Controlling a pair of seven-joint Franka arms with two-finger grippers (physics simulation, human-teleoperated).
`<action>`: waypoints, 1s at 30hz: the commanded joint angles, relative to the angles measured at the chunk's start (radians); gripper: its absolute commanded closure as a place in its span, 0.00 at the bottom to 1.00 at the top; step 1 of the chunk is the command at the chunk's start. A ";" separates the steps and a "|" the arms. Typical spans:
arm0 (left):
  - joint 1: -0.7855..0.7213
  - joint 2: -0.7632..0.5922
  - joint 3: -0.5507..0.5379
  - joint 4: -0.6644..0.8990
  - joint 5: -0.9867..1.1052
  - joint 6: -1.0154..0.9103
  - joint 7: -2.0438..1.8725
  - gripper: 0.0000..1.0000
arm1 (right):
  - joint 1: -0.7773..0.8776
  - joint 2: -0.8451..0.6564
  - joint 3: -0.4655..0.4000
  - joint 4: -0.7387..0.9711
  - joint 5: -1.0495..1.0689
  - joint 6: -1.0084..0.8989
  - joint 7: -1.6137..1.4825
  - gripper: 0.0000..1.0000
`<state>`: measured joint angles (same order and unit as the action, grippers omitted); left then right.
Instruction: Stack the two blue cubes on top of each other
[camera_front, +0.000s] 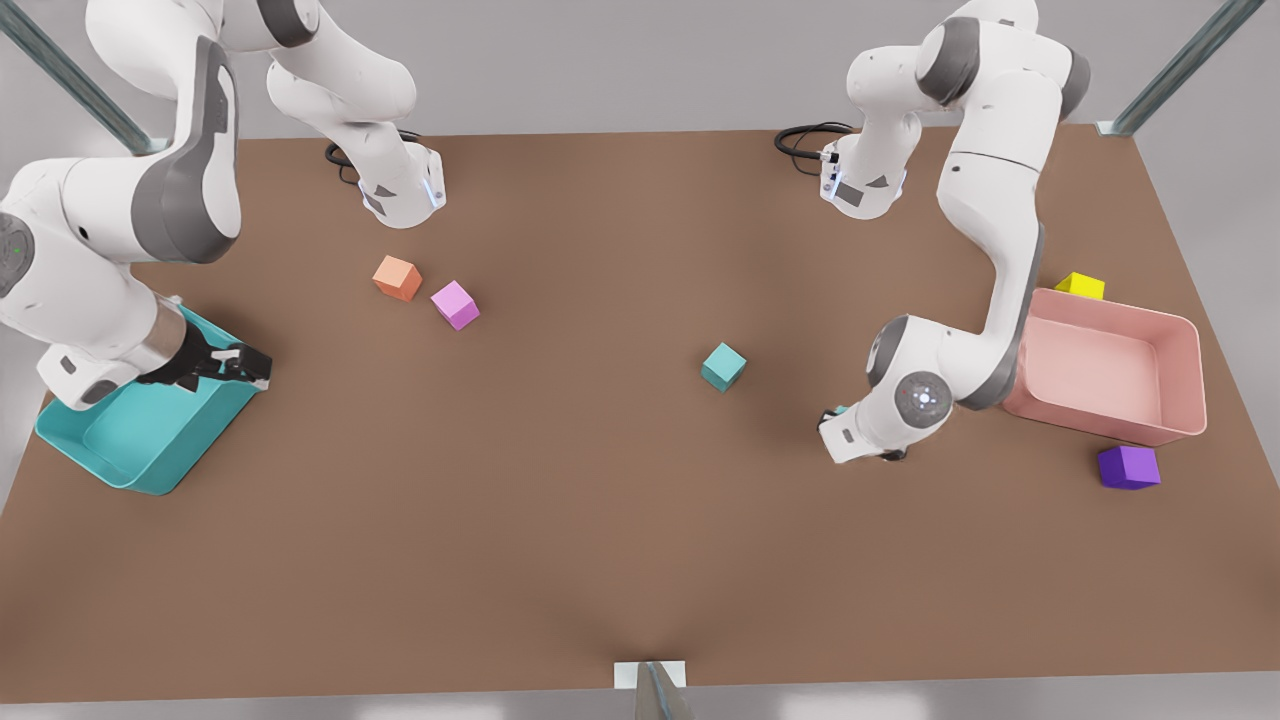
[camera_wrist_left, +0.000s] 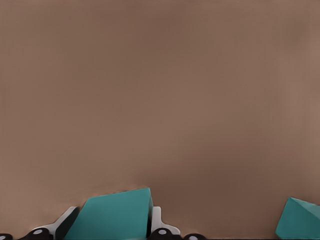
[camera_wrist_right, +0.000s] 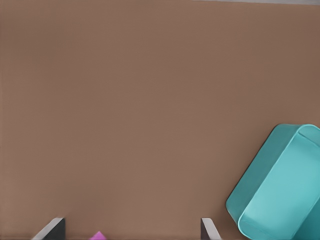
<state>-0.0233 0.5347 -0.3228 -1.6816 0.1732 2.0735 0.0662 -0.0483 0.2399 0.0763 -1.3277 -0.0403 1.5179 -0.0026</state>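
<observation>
1. Blue cubes (camera_front: 723, 366): 2.
2. Orange cube (camera_front: 397, 277): 1.
3. Pink cube (camera_front: 455, 304): 1.
4. Yellow cube (camera_front: 1081, 286): 1.
5. Purple cube (camera_front: 1128, 467): 1.
6. Trays: 2, namely teal tray (camera_front: 140, 445) and pink tray (camera_front: 1180, 385).
7. Robot arms (camera_front: 1000, 230): 2.

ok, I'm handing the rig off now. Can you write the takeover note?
Left gripper, on the front view's right: shut on one blue cube.
Right gripper: open, waiting over the teal tray on the front view's left.
Second blue cube: loose on the table, mid-scene, near the held one.
Done: first cube grasped.
Left: carry it over, set it on the second cube, release.
</observation>
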 joint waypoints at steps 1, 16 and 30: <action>-0.003 -0.025 -0.073 0.003 -0.004 -0.188 -0.345 0.31 | -0.002 -0.001 0.003 0.001 -0.001 -0.008 -0.039 0.00; -0.141 0.034 -0.197 0.059 0.038 -0.142 -0.695 0.32 | 0.021 0.004 -0.009 -0.001 -0.026 -0.022 -0.327 0.00; -0.127 0.027 -0.193 -0.113 0.074 0.051 -0.740 0.32 | 0.021 0.004 -0.009 -0.001 -0.026 -0.022 -0.326 0.00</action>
<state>-0.1514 0.5653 -0.5156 -1.7900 0.2483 2.0913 -0.4996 -0.0276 0.2451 0.0674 -1.3289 -0.0666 1.4965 -0.2522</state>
